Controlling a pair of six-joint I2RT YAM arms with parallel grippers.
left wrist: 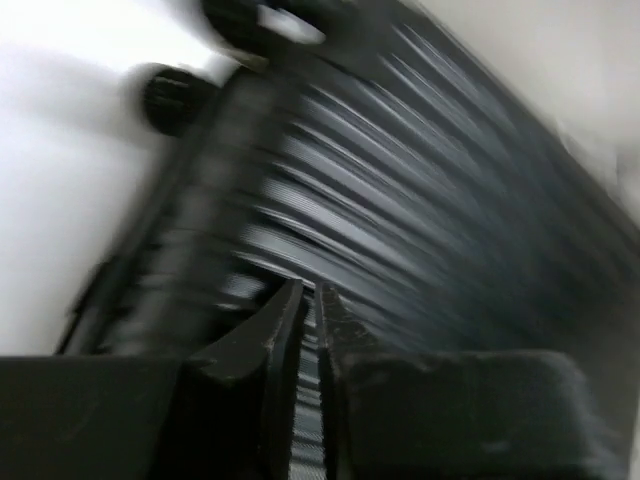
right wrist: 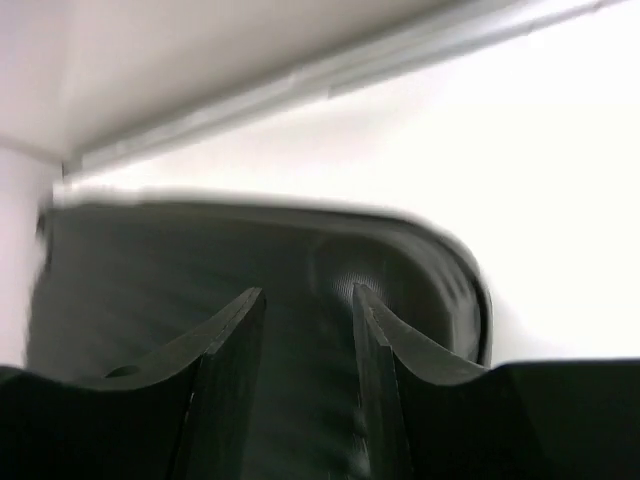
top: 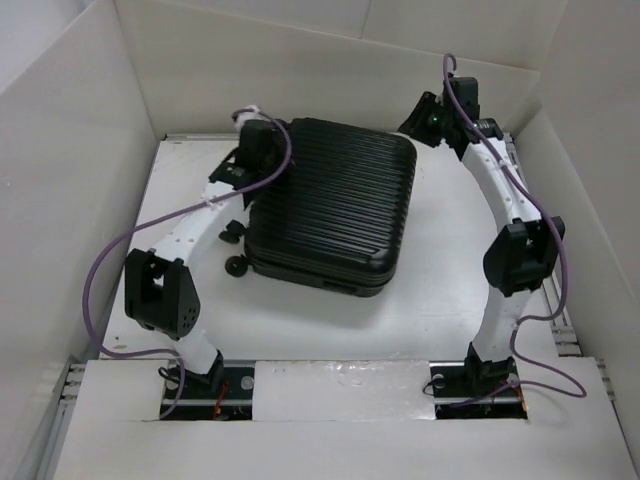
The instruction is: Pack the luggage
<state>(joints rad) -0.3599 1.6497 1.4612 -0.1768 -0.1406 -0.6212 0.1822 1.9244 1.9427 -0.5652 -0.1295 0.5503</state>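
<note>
The luggage (top: pixel 330 200) is a black ribbed hard-shell suitcase lying closed and flat in the middle of the table, with two small wheels (top: pixel 237 265) on its left side. My left gripper (top: pixel 262 140) is at its far left corner. In the left wrist view the left gripper (left wrist: pixel 308 290) is shut to a thin slit just over the blurred ribbed shell (left wrist: pixel 420 200), holding nothing. My right gripper (top: pixel 425 120) hovers by the far right corner. In the right wrist view the right gripper (right wrist: pixel 305 295) stands open above the rounded corner of the shell (right wrist: pixel 200 260), nothing between its fingers.
White walls enclose the white table (top: pixel 450 290) on the left, back and right. A metal rail (right wrist: pixel 300 80) runs along the back edge. Purple cables (top: pixel 100 270) loop from both arms. A wheel (left wrist: pixel 170 95) shows near the left gripper.
</note>
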